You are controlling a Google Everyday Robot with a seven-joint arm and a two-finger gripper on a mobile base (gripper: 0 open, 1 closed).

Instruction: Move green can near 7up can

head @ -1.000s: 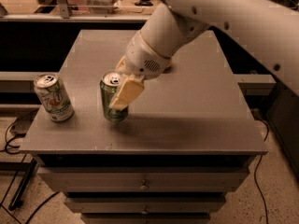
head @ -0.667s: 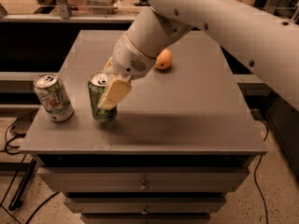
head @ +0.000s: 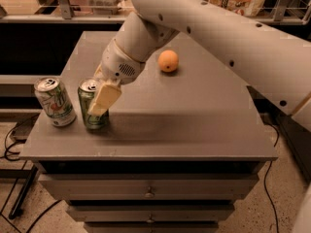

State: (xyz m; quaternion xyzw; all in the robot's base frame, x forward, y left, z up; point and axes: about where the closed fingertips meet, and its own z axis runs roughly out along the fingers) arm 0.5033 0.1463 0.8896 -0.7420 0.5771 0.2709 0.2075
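The green can (head: pixel 91 107) stands upright near the front left of the grey table (head: pixel 194 120), its silver top showing. My gripper (head: pixel 99 98) is around it, with one cream finger (head: pixel 105 99) across the can's front and the other hidden behind. The 7up can (head: pixel 54 102), white with green markings and a red spot, stands upright just left of the green can, a small gap between them.
An orange (head: pixel 168 61) lies further back on the table, right of my arm. My white arm (head: pixel 218 38) reaches in from the upper right. Drawers sit under the tabletop. Cables lie on the floor at the left.
My gripper has carried the green can leftward across the table. It now stands close to the 7up can. The orange has come into view behind the arm.
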